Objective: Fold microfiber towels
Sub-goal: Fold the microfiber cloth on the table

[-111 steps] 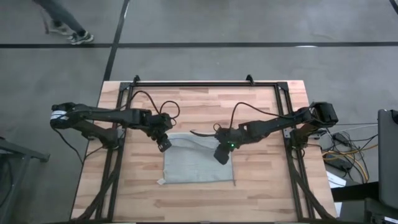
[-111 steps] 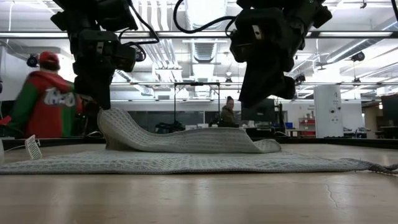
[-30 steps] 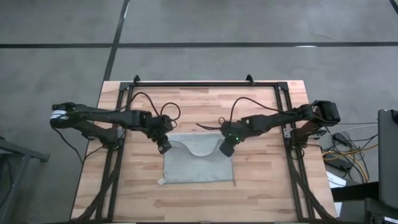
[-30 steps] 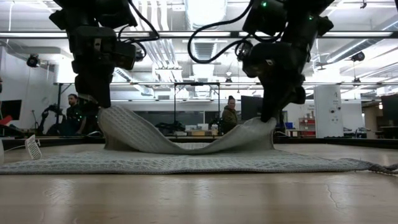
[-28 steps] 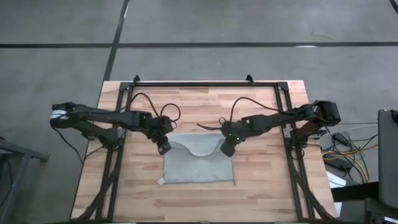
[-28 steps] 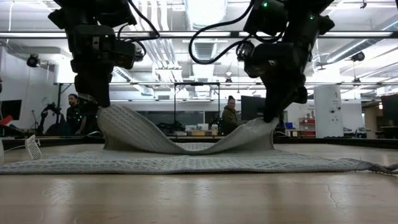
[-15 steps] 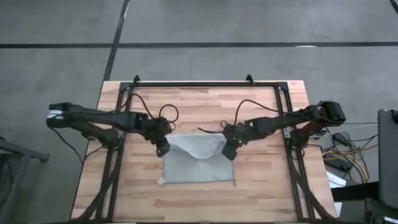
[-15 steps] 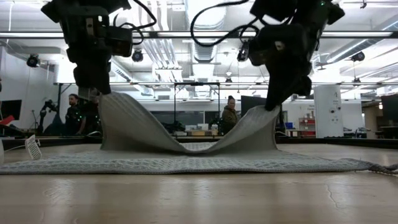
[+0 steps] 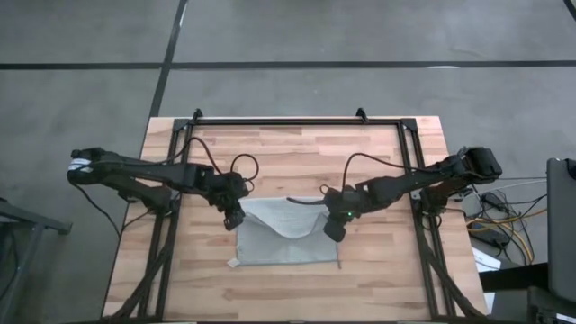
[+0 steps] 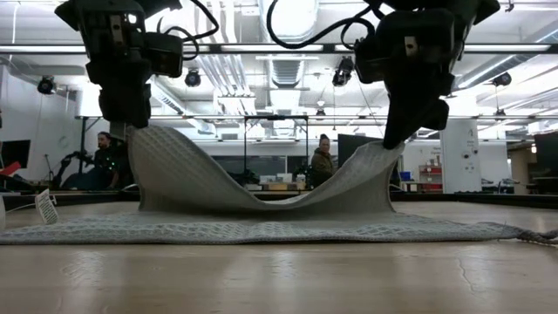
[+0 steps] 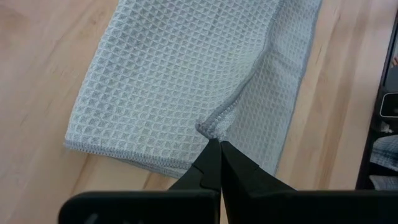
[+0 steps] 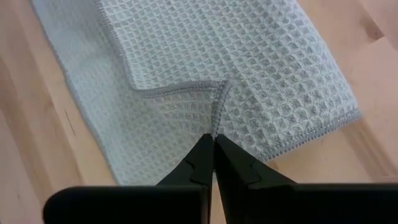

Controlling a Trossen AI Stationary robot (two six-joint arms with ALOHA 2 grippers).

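Wooden table (image 9: 297, 153) fills the mid of the high view, w/ a black frame (image 9: 297, 120) along its far edge and down both sides. Towel (image 9: 286, 243) lies near the table's front-centre, grey-green waffle weave, lower layer flat on the wood, far edge lifted and hanging in a sag btwn the two grippers; in the low view the raised part (image 10: 261, 187) droops to the flat layer at the middle and rises to each side. Left arm reaches in from the left, its gripper (image 9: 233, 219) over the towel's far-left corner; fingers (image 11: 210, 163) pinched fully together on that corner, hem caught right at the tips. Right arm comes in from the right, gripper (image 9: 332, 229) over the far-right corner; fingers (image 12: 203, 158) likewise closed tight on the hem at the corner. In the low view the left gripper (image 10: 129, 122) holds its corner a bit higher than the right gripper (image 10: 392, 139). Both corners are well clear of the table, the rest of the towel touching it. Small white tag (image 10: 45, 207) sticks up at the towel's near-left edge, also seen in the high view (image 9: 233, 264). Behind the table, two people (image 10: 323, 166) far off in the room, one at left (image 10: 105, 161)
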